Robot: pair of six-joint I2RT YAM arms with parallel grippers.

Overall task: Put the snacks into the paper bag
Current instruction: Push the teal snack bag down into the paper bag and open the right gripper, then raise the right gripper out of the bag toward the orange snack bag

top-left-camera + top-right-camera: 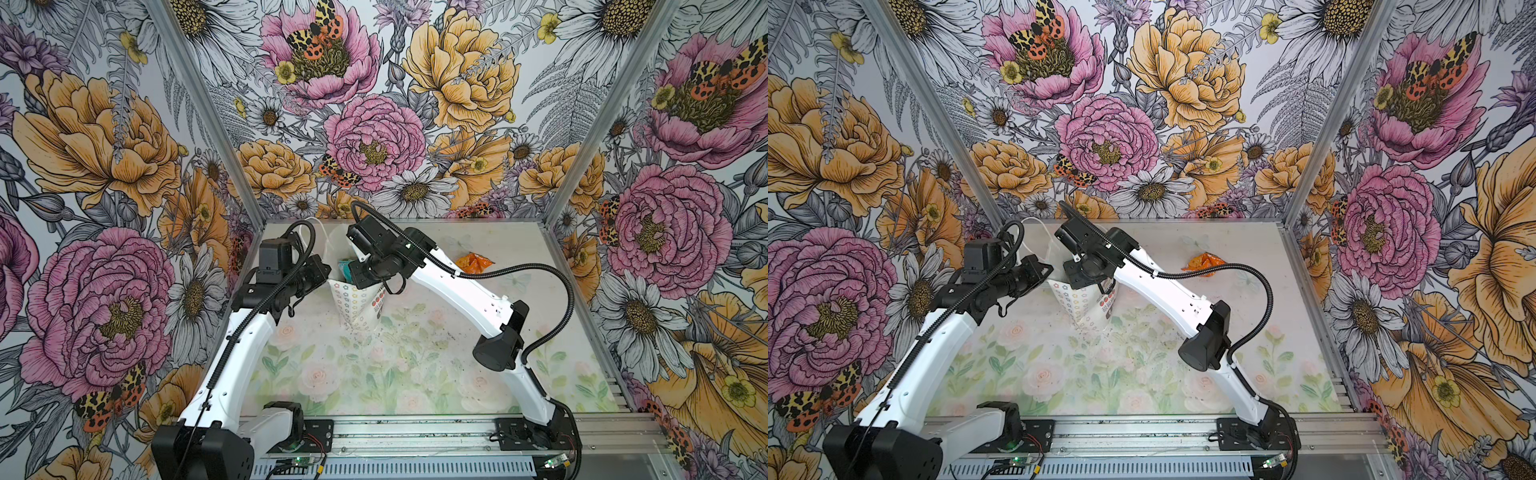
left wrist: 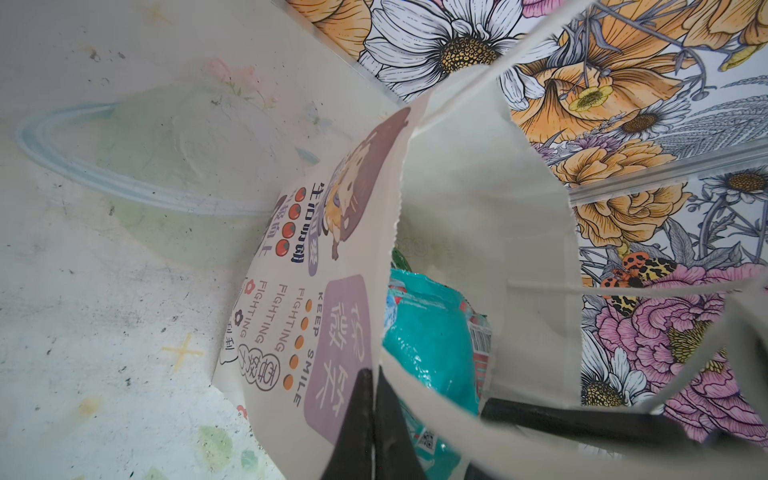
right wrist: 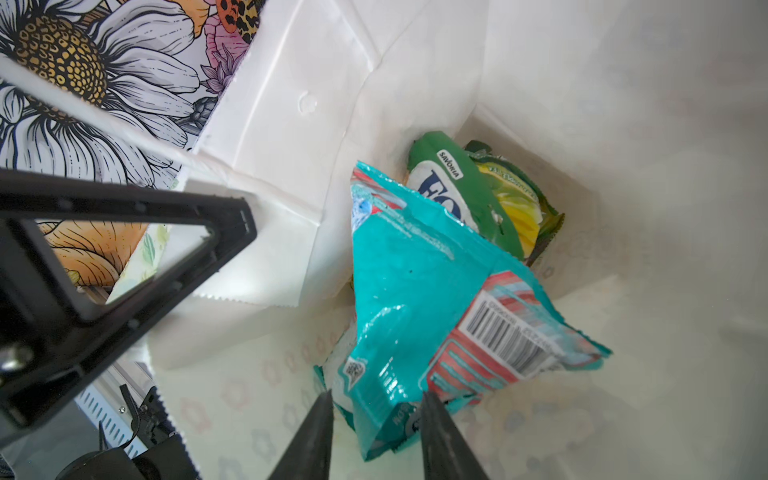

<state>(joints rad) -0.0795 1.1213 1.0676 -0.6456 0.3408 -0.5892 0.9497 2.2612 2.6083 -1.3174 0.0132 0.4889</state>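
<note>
The left gripper [image 1: 322, 270] reaches the bag [image 1: 357, 307] from its left side, at the rim. In the left wrist view its fingers [image 2: 361, 415] are pressed together on the top edge of the bag's printed front wall [image 2: 340, 291], with the paper pinched between them. That wall runs straight out ahead of the tips. Just past the pinched edge, inside the bag, lies the teal packet [image 2: 428, 345].

In both top views the bag stands upright on the table [image 1: 415, 365], directly between the two grippers, with its mouth open.

The right gripper [image 1: 357, 270] comes in from the right and points down into the bag's mouth. In the right wrist view its fingers [image 3: 440, 436] stand apart, one on each side of the teal packet's [image 3: 415, 282] near end. The right gripper [image 3: 376, 395] thus straddles that end. Whether the pads touch the foil cannot be told. The packet stretches away from the tips, down into the bag. Beyond it, at the bottom, lies a green packet [image 3: 469, 187] with part of the FOX'S name showing. A second green-yellow one [image 3: 519, 199] lies against its far side.

The orange packet [image 1: 473, 262] lies on the table to the right, behind the right gripper's wrist. It is well apart from the bag and beside the arm's black cable [image 1: 540, 270].
</note>
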